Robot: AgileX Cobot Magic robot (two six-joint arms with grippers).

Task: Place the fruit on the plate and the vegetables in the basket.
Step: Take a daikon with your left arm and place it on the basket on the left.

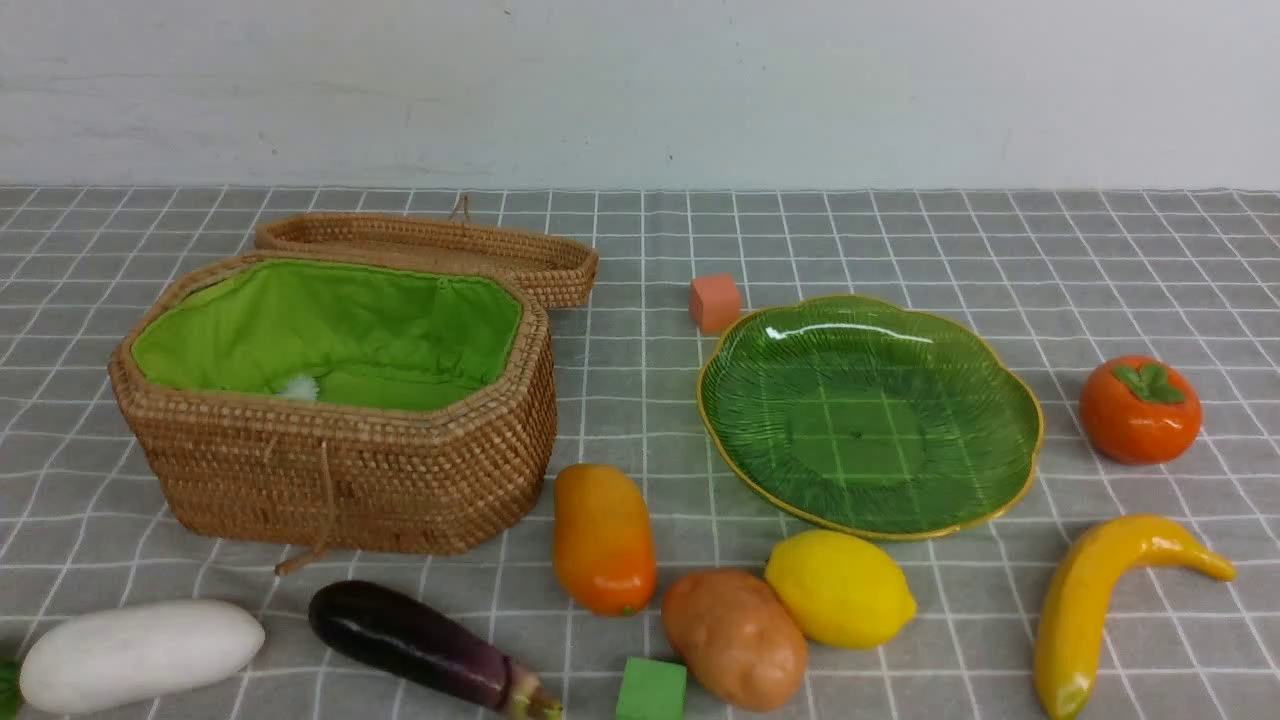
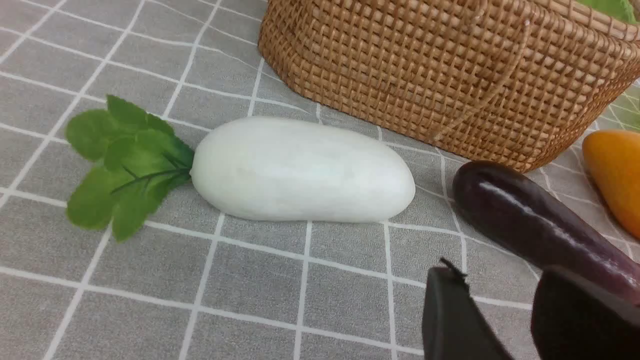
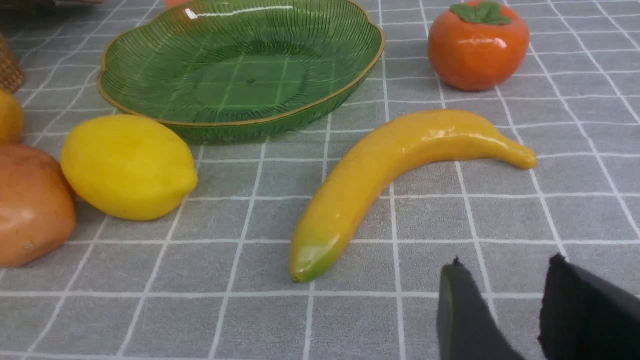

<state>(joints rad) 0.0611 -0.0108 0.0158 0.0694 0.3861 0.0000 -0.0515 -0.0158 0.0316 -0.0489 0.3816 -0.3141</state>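
Observation:
All the food lies on the grey checked cloth. White radish [image 1: 140, 655], purple eggplant [image 1: 420, 645] and brown potato [image 1: 735, 640] sit near the front edge. Mango [image 1: 603, 538] lies between basket and plate, lemon in front of the plate; banana [image 1: 1090, 600] and persimmon [image 1: 1138, 410] are to the right. The wicker basket [image 1: 340, 470] stands open at the left and the green plate [image 1: 870, 410] holds nothing. My left gripper [image 2: 500, 280] hovers open short of the radish [image 2: 300, 170] and beside the eggplant [image 2: 530, 225]. My right gripper [image 3: 505, 270] is open near the banana [image 3: 390, 170]. Neither arm shows in the front view.
An orange cube [image 1: 714, 302] sits behind the plate and a green cube [image 1: 652, 690] beside the potato. The basket's lid [image 1: 440, 245] lies open behind it. A small white tuft [image 1: 298, 388] shows inside the green lining. A pale wall closes the back.

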